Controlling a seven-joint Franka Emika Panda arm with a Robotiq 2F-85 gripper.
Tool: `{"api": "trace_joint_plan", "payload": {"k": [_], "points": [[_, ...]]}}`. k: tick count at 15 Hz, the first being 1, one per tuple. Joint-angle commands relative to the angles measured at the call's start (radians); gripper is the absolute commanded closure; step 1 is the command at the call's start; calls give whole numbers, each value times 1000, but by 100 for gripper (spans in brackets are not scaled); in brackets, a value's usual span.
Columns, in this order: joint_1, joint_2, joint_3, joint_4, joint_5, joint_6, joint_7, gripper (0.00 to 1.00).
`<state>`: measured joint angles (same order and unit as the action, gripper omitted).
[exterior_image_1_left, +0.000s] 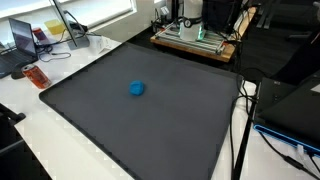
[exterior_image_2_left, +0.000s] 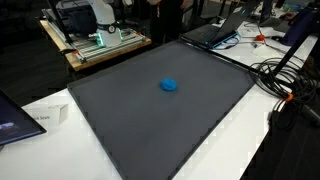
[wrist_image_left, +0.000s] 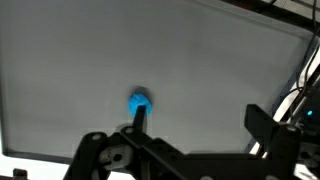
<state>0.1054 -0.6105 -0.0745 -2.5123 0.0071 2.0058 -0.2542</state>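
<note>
Pincer (wrist_image_left: 177, 132) is showing only in the wrist view, at the bottom edge. Its two dark fingers (wrist_image_left: 262, 122) are standing wide apart with nothing between them, so it's hanging open and gripping nothing. It's looking down on the dark grey mat (wrist_image_left: 60, 60) from above.

A small blue lump (wrist_image_left: 139, 100) is lying on that mat. It's sitting roughly mid-mat in both exterior views (exterior_image_1_left: 137, 88) (exterior_image_2_left: 170, 85), on its own and well apart from every edge. In the wrist view it's sitting above the left finger and off to the left of the gap, not between the fingers. A slim dark part of the rig is running up toward it, and its tip is overlapping the lump's lower edge in the picture. Can't tell whether they're touching; it's blurry there. Shape is looking roundish, but it's too small to tell more.

The mat is covering most of a white table (exterior_image_1_left: 45, 135), w/ a pale strip showing round it.

- Beyond the far edge of the mat a wooden stand (exterior_image_2_left: 100, 50) is carrying equipment w/ a green glow.
- In an exterior view a laptop (exterior_image_1_left: 22, 38) is standing open at the table's far corner, and a reddish drink can is sitting just off the mat's corner.
- In an exterior view a tangle of cables (exterior_image_2_left: 285, 80) is trailing along the table beside the mat, and a small white box (exterior_image_2_left: 45, 118) is resting on the table near the opposite edge.
</note>
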Motion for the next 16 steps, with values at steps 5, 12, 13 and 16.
{"api": "trace_joint_plan", "payload": {"k": [5, 12, 13, 16], "points": [[-18, 289, 51, 171, 9, 139, 90, 0], [-22, 490, 63, 252, 24, 293, 119, 0], [-24, 515, 65, 261, 25, 313, 124, 0], [-27, 595, 68, 284, 43, 367, 130, 0]]}}
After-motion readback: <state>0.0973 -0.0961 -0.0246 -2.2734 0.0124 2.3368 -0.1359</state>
